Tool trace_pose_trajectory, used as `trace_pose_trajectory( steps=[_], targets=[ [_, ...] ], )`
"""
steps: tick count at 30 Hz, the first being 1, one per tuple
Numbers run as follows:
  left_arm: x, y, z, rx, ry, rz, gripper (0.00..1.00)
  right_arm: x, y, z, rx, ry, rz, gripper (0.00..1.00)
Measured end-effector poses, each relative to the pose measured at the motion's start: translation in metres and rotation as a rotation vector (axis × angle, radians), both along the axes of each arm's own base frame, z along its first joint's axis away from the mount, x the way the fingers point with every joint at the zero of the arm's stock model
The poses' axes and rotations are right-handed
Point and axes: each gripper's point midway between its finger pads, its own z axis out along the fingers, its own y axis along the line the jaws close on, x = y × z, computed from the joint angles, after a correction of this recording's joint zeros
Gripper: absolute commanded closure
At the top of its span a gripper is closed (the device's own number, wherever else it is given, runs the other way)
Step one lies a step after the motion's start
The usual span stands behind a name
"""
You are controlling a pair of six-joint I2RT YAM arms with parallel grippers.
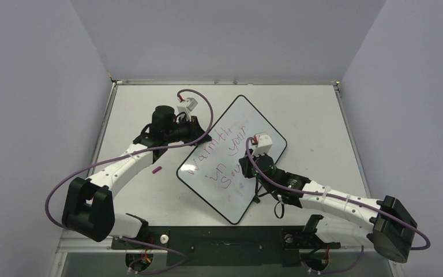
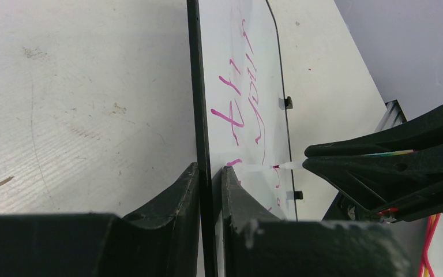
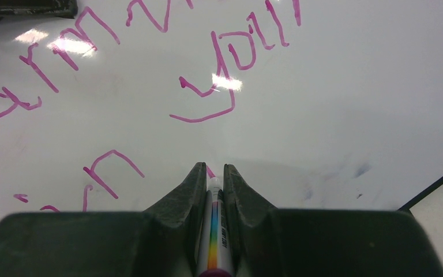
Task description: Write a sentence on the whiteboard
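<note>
Whiteboard lay diagonal on worktop | left jaws pinched its black rim, steadying it | right jaws clamped marker, tip touching board at end of sentence, third line | remaining stroke judged nearest right arm

Bright, even overhead light, soft shadows — two glare patches on the glossy white black-rimmed whiteboard in right wrist view; wrist-view foregrounds slightly soft.
</note>
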Motion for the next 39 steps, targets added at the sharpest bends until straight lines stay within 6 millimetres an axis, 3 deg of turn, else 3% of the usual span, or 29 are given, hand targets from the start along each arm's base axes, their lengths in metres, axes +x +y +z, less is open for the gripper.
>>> trace_pose_trajectory(
  steps=[29,33,39],
  targets=[
    [0.0,0.0,0.0,-0.001,-0.001,-0.001,1.0,-0.006,-0.024,-0.014,-0.043,0.029,-0.066,1.0],
    [0.0,0.0,0.0,-0.001,-0.001,-0.001,1.0,-0.004,-0.021,-0.004,-0.035,0.021,-0.068,1.0],
    [0.0,0.0,0.0,-0.001,-0.001,-0.001,1.0,0.005,-0.009,0.032,0.02,-0.026,-0.064,1.0]
  ],
)
